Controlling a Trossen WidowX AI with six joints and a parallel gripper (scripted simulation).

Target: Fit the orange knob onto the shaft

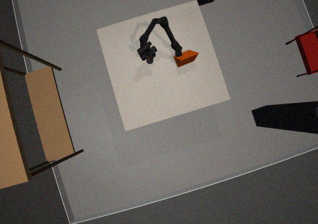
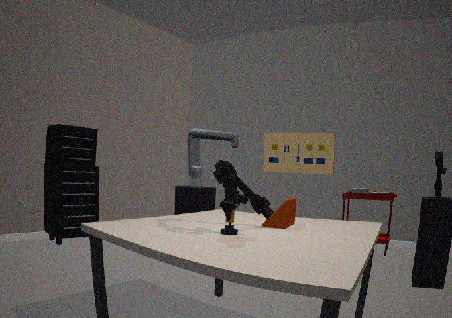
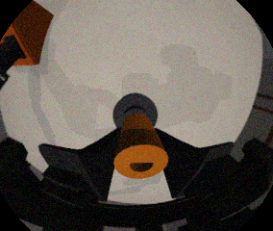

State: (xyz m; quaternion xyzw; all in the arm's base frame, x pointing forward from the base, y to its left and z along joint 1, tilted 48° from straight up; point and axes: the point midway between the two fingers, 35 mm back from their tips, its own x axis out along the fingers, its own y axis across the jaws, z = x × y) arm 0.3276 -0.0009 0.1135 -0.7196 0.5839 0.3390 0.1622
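Observation:
My gripper (image 3: 136, 131) (image 2: 230, 214) (image 1: 148, 56) is shut on the orange knob (image 3: 139, 148) (image 2: 231, 216). In the wrist view the knob's D-shaped hole faces the camera, its flat side up. The knob hangs directly over the round dark pedestal (image 3: 135, 106) (image 2: 228, 230) (image 1: 149, 61), with a small gap between them in the exterior view. The dark shaft shows in that gap. The pedestal stands on the white table (image 2: 290, 254) (image 1: 164, 92).
An orange wedge-shaped base (image 1: 186, 57) (image 2: 281, 215) (image 3: 23, 38) holds the arm's foot, right of the pedestal. Around the table stand a black drawer cabinet (image 2: 71, 179), a red cart (image 2: 369, 209) and a black pillar (image 2: 433, 240).

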